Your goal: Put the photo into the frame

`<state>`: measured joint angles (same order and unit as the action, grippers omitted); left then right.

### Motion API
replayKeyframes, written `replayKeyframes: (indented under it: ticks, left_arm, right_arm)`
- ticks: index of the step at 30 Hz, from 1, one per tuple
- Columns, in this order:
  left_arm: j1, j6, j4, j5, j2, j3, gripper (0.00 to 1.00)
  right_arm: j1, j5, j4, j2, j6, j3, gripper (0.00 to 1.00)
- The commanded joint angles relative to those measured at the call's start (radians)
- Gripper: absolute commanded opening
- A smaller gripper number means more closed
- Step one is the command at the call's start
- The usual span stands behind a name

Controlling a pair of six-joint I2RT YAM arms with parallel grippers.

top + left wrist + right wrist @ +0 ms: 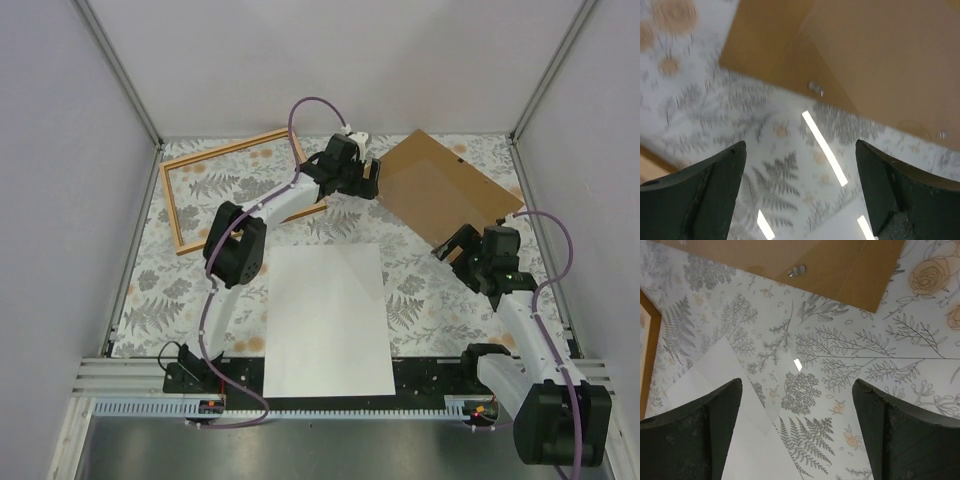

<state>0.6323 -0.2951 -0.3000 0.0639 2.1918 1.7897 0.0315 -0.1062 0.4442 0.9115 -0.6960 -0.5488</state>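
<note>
Two tools stood spread, empty: my left tool (370,181), my right tool (453,244). Photo (327,318) lay white-side-up on counter (420,285), apart from frame (172,205). Risk: flat sheet could crease under my pinch.

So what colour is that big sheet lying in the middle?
The sheet is plain white on top, clearest in the overhead view.

The desk (430,290) is covered with a fern-and-flower pattern. Three things are laid flat on it: a light wooden frame (220,148) at the far left, a brown backing board (445,190) at the far right, and the photo (328,320), white side up, in the near middle.
</note>
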Motion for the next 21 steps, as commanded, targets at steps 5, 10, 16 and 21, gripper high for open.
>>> replayKeyframes:
  ticks: [5, 10, 16, 21]
  left_arm:
    - [-0.118, 0.215, -0.202, 0.260, 0.388, 0.612, 0.94]
    - [-0.141, 0.200, -0.165, 0.367, 0.448, 0.626, 0.95]
    - [-0.137, 0.159, -0.120, 0.451, 0.416, 0.475, 0.88]
    - [-0.128, 0.142, -0.113, 0.499, 0.402, 0.418, 0.84]
  right_arm:
    - [0.008, -0.052, -0.346, 0.062, -0.140, 0.119, 0.98]
    - [0.008, -0.059, -0.418, 0.154, -0.149, 0.124, 0.98]
    - [0.008, -0.058, -0.507, 0.251, -0.157, 0.128, 0.98]
    - [0.008, -0.066, -0.558, 0.323, -0.168, 0.119, 0.98]
